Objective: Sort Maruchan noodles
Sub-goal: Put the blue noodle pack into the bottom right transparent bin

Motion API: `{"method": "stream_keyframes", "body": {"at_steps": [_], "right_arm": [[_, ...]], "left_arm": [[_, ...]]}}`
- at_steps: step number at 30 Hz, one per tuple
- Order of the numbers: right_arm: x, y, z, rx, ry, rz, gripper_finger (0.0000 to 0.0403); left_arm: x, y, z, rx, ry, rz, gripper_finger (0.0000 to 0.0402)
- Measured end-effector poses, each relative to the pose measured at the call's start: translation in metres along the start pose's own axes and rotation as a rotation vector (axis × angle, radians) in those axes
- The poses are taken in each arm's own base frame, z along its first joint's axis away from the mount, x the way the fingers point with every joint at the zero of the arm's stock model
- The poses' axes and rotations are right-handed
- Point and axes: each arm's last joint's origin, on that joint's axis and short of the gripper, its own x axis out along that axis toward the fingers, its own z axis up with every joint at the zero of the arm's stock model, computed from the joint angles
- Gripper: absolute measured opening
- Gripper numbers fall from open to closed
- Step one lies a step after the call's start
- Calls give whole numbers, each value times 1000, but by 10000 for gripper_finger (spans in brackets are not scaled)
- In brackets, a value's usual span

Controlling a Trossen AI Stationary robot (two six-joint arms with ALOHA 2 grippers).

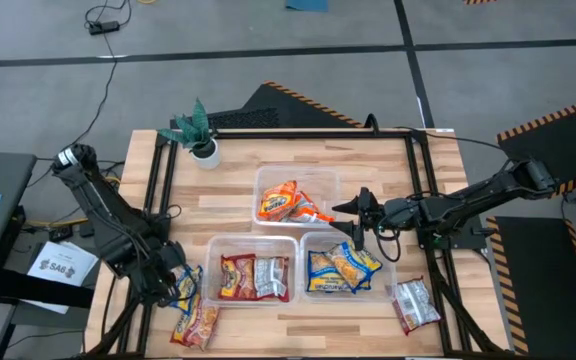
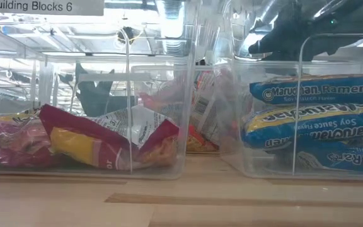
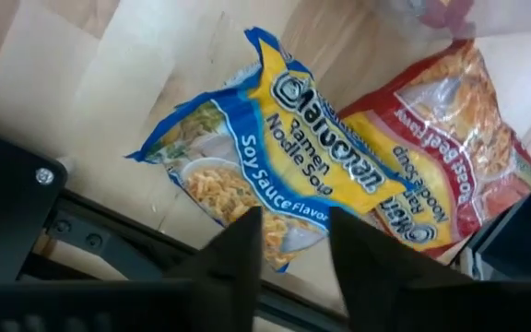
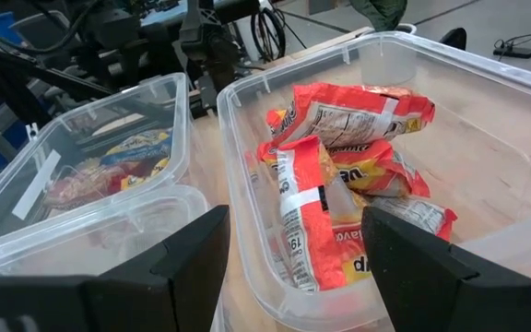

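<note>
Sorting was partly done: three clear tubs held packets by colour, and three packets lay loose on the table (image 1: 238,190). At about 8 o'clock, the left gripper (image 3: 289,242) hovered over a yellow-and-blue soy sauce packet (image 3: 265,171) that overlapped a red beef packet (image 3: 441,175) near the front-left edge; its jaws stood narrowly apart well above the packet, with no firm hold visible. The step in hand appeared to be picking this packet. The next move likely called for closing on the crinkly edge, lifting clear of the red packet, and carrying toward the blue-packet tub (image 1: 341,268) at 5 o'clock. Past the red-packet tub (image 1: 253,272) and the orange-packet tub (image 4: 487,120), the right gripper (image 4: 293,254) waited wide open and empty above the tubs, near the middle of the table. A silvery-white packet (image 1: 414,303) remained at 4 o'clock.
</note>
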Motion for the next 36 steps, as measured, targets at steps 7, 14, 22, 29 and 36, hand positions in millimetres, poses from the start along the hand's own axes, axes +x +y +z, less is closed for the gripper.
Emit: {"method": "stream_keyframes", "body": {"at_steps": [7, 14, 22, 29, 36], "right_arm": [[0, 0, 0, 1, -2, 1, 269], [0, 0, 0, -2, -2, 1, 269], [0, 0, 0, -2, 0, 0, 269], [0, 0, 0, -2, 0, 0, 269], [0, 0, 0, -2, 0, 0, 269]], "left_arm": [[0, 1, 3, -10, -21, 6, 236], [1, 1, 6, -25, -5, 11, 328], [27, -14, -3, -33, -40, 102, 346], [73, -32, -7, 15, -72, 220, 346], [84, -37, -11, 28, -125, 219, 346]]}}
